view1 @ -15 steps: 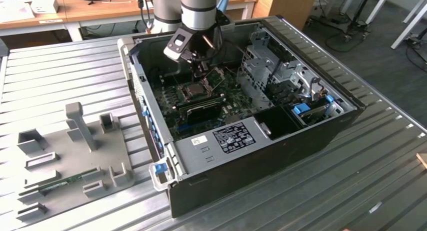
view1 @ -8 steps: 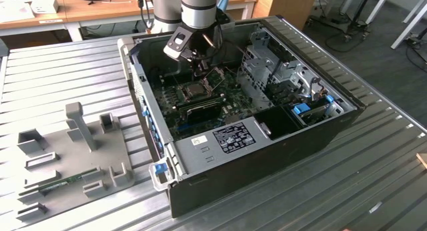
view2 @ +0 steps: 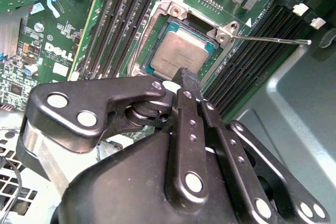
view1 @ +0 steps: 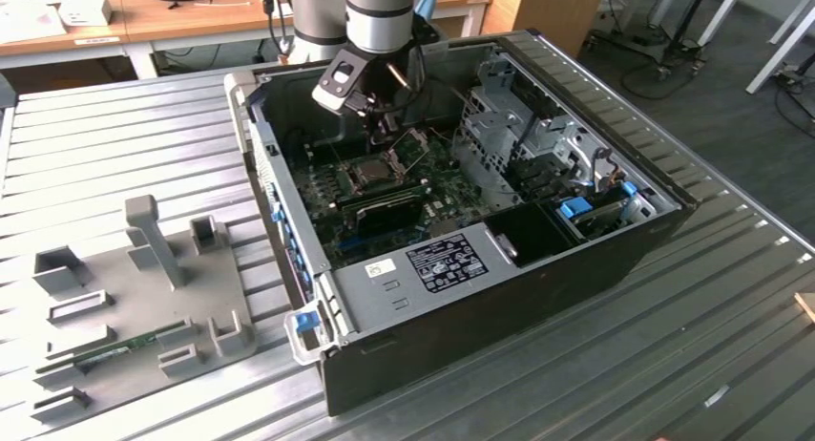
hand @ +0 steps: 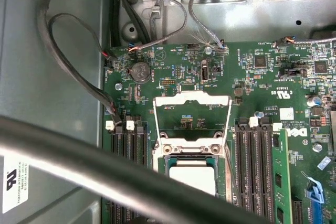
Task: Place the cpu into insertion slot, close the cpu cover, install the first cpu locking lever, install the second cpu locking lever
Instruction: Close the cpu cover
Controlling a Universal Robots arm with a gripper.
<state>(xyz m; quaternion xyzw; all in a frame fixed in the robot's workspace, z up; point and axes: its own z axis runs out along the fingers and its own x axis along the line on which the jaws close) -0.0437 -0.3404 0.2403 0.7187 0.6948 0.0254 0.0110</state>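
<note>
A robot arm's gripper hangs just above the insertion slot inside an open computer case, its black jaws pressed together with nothing seen between them and the tips poised over one edge of the slot. The cpu, a pale square chip, lies flat within the slot, seated inside the silvery frame. The cpu cover is open: in the first wrist view it is swung back from the slot on its hinge, clear of the chip, and its square window shows the green circuit board behind. In the second wrist view a thin wire locking lever juts from one corner of the slot's frame and reaches out across the long black memory slots that flank the slot, its free end well clear of the slot. A thick dark cable crosses the first wrist view close to the lens and hides part of the chip and of the slot's frame. In the exterior view the arm comes down into the case from above the slot, while a grey fixture tray lies on the slatted metal table, outside the case and well apart from the slot
</note>
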